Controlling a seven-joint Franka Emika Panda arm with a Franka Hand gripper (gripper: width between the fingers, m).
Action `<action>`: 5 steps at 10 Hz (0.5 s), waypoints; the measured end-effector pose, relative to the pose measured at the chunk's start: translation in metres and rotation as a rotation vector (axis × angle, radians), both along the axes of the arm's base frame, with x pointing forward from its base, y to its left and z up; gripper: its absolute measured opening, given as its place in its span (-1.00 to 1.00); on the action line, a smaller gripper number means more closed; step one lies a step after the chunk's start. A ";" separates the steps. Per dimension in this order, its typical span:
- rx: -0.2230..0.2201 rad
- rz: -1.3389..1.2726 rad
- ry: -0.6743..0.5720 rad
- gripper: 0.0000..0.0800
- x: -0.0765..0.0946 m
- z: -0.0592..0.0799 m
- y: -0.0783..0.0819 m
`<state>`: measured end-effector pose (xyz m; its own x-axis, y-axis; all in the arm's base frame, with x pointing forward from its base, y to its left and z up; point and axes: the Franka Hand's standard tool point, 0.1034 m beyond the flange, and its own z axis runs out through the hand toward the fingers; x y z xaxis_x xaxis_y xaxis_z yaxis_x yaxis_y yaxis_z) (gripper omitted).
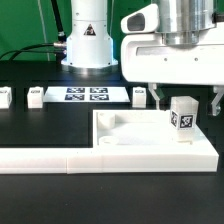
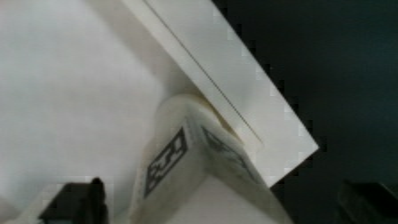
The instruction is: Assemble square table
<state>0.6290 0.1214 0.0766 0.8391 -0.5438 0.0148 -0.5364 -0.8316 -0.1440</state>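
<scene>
Corner work explains the layout: one white leg (image 1: 183,114) stands upright in the near corner of the tabletop (image 1: 130,140), on the exterior view's right, close against the raised rim, likely seated where it is meant to screw in. The gripper (image 1: 192,102) hangs over that corner with its claw released, jaws spread either side of the leg and seemingly clear of it. The tabletop lies against the L-shaped rail (image 1: 35,156), which probably braces it. Spare legs (image 1: 37,96) wait beyond the tabletop's far edge, beside the marker board (image 1: 85,95).
</scene>
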 end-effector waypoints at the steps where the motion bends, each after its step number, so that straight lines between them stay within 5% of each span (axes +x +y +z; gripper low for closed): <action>1: -0.009 0.097 -0.010 0.62 0.000 0.000 0.000; 5: -0.030 0.332 -0.037 0.62 0.000 0.000 0.002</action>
<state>0.6289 0.1236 0.0770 0.9690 -0.2394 0.0605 -0.2301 -0.9643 -0.1308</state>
